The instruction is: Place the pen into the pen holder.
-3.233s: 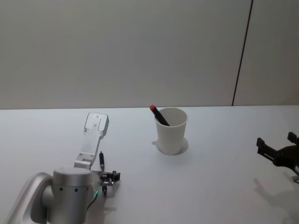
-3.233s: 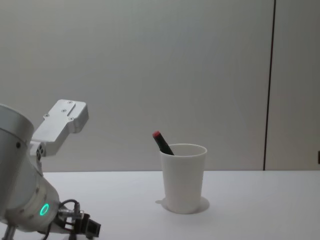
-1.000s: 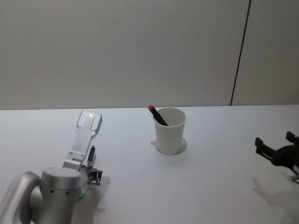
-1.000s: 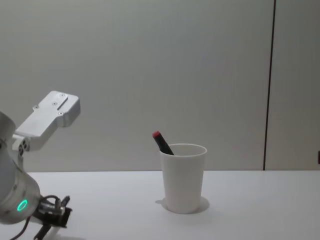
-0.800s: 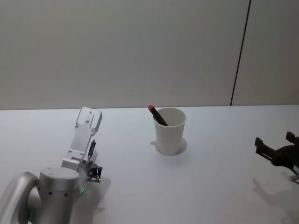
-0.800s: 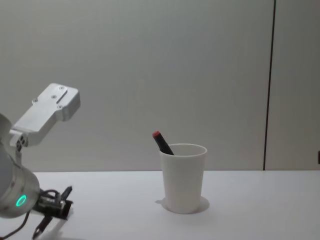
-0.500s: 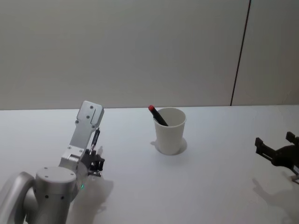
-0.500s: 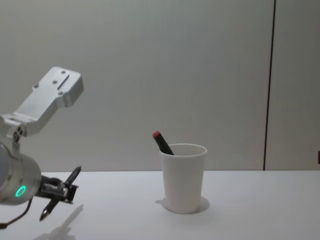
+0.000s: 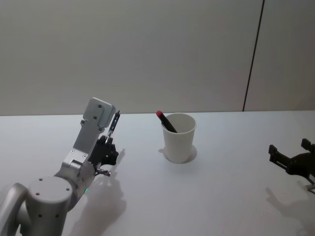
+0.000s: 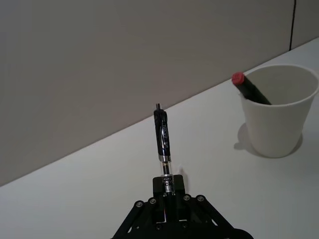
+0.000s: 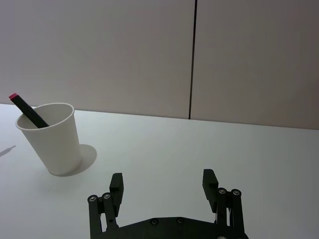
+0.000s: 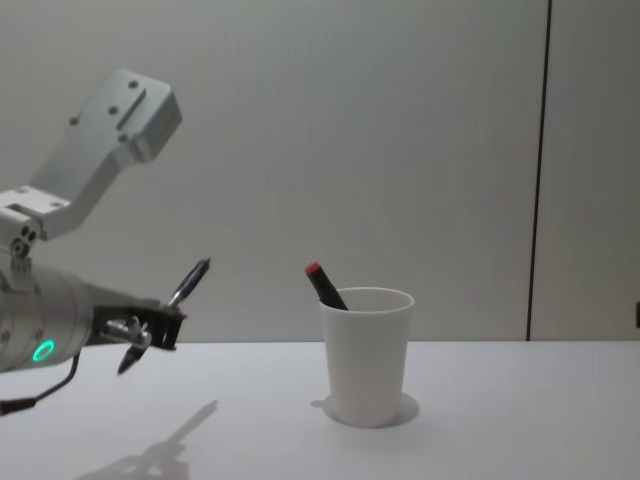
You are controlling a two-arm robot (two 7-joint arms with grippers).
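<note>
Dark plastic with a clear band, the slim ballpoint pen [image 12: 186, 282] is clamped near its lower end in the left gripper [image 12: 150, 335], fingers closed tight on it, clear of the white table [image 12: 500, 440]. Its axis tilts, upper end leaning toward the white tapered paper cup [image 12: 366, 360], well apart to the robot's right, which holds a red-capped black marker [image 12: 322, 283]. The right gripper [image 11: 163, 185] sits parked far right, fingers spread, empty.

Bright, even light casts soft, faint shadows.

head: high, looking down | chest: low, side-on | wrists: low, facing forward | all share: pen holder [image 9: 179, 142]
</note>
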